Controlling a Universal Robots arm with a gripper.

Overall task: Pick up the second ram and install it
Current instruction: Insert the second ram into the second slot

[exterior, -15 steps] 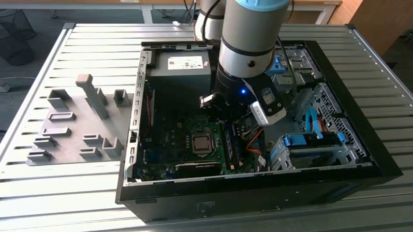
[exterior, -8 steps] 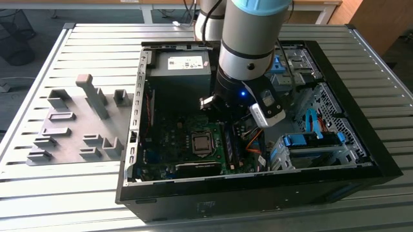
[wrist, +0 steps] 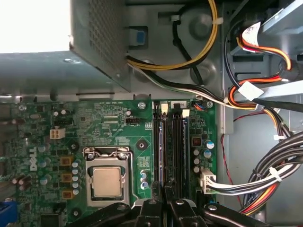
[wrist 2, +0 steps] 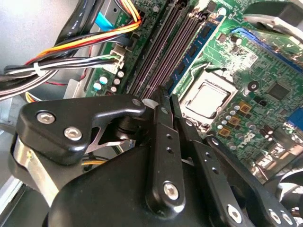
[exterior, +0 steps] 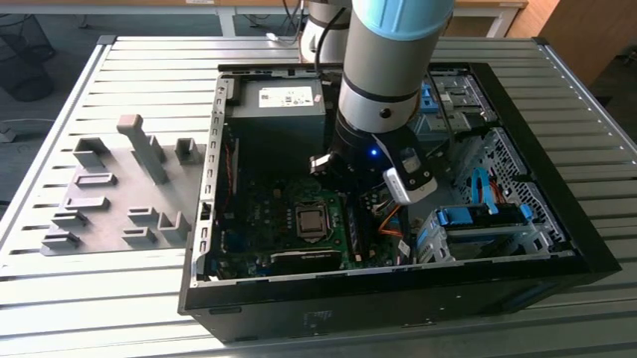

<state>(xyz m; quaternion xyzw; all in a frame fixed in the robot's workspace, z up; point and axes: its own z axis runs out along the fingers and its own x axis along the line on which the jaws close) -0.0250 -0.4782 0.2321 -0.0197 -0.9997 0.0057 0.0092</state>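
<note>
Black gripper (wrist 2: 163,101) fingers stand pressed close together over the memory slots (wrist: 173,146) of a green motherboard (wrist: 109,137) inside an open desktop computer case (exterior: 209,186), with nothing visible between the fingertips. In the second wrist view the tips sit right at the near end of the slots, where a stick with blue-green board and dark chips, taken to be the second ram (wrist 2: 196,45), stands seated in a slot beside the processor socket (wrist 2: 208,99). Whether the fingertips touch a module cannot be told. In the first wrist view the two fingers (wrist: 150,208) frame the lower end of the slot bank, and the slots' latches at the far end show white.

Seen from the exterior view, the silver-and-blue robot arm (exterior: 383,67) reaches down into the middle of the case, its wrist above the board and just to the exterior view's right of the processor. The power supply (exterior: 274,101) sits at the far side of the case, and blue drive brackets (exterior: 478,216) lie toward the exterior view's right. Bundles of orange, yellow, black and white cables (wrist: 265,179) run alongside the board. Grey plastic holder blocks (exterior: 124,186) rest on the slatted metal table (exterior: 100,298), close beside the case on the exterior view's left.
</note>
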